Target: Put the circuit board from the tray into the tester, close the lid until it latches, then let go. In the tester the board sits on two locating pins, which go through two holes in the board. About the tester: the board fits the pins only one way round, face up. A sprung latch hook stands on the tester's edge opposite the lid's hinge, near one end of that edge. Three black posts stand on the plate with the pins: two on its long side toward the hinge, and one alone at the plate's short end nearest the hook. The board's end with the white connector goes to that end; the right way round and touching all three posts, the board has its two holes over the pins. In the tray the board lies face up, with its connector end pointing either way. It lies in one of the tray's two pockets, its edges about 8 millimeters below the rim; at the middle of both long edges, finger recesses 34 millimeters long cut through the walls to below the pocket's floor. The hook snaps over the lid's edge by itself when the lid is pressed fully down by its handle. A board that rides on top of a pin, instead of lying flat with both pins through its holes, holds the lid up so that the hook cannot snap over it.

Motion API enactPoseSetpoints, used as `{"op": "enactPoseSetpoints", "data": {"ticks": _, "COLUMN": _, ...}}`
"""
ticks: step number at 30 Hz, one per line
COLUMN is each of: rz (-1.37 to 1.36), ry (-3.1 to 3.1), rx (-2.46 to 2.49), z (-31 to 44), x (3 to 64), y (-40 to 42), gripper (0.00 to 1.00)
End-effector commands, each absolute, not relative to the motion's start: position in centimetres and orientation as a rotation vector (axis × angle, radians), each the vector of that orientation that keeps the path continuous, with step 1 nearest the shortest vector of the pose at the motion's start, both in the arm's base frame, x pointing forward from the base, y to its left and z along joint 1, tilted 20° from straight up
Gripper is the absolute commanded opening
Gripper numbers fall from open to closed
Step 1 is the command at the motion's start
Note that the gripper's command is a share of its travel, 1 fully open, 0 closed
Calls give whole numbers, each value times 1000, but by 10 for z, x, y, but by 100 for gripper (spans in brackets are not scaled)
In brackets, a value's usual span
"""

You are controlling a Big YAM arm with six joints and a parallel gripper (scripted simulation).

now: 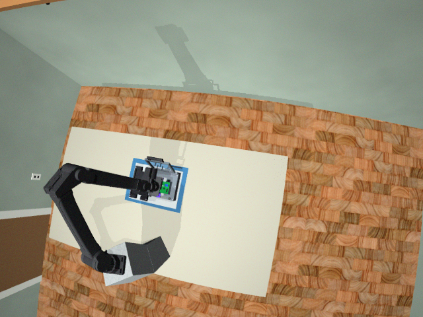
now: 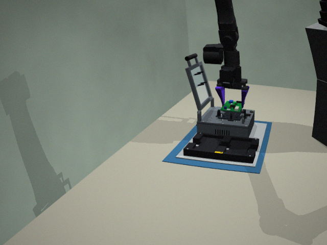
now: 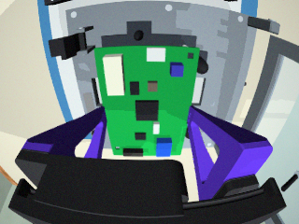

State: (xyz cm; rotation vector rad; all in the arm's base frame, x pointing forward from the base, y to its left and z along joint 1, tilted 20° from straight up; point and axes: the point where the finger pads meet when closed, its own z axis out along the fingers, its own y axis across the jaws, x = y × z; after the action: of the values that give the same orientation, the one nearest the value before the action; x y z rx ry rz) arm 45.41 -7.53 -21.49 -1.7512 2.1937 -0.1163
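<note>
The green circuit board (image 1: 165, 187) (image 2: 228, 106) (image 3: 125, 119) is face up between the purple fingers of my gripper (image 2: 233, 104) (image 3: 147, 111), which is shut on its long edges. The board is held a little above the pin plate of the grey tester (image 2: 223, 128) (image 3: 168, 18). In the wrist view its white connector (image 3: 114, 76) is at the far end, toward the lone black post (image 3: 138, 35) and on the side of the latch hook (image 3: 65, 46). The lid (image 2: 193, 87) (image 3: 262, 91) stands open. The locating pins under the board are mostly hidden.
The black tray (image 2: 219, 155) stands beside the tester, both pockets empty. Both stand on a blue-bordered white mat (image 1: 184, 191) (image 2: 211, 166). The raised lid and its handle (image 2: 191, 56) stand close beside my gripper, on the wall side.
</note>
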Motion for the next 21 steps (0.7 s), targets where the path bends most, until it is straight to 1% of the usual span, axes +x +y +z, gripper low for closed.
{"op": "enactPoseSetpoints", "data": {"ticks": 1, "rz": -124, "ry": 2188, "rx": -1748, "z": -220, "x": 460, "y": -71, "gripper": 72}}
{"op": "enactPoseSetpoints", "data": {"ticks": 21, "rz": -144, "ry": 2176, "rx": -1745, "z": -216, "x": 468, "y": -72, "gripper": 72}}
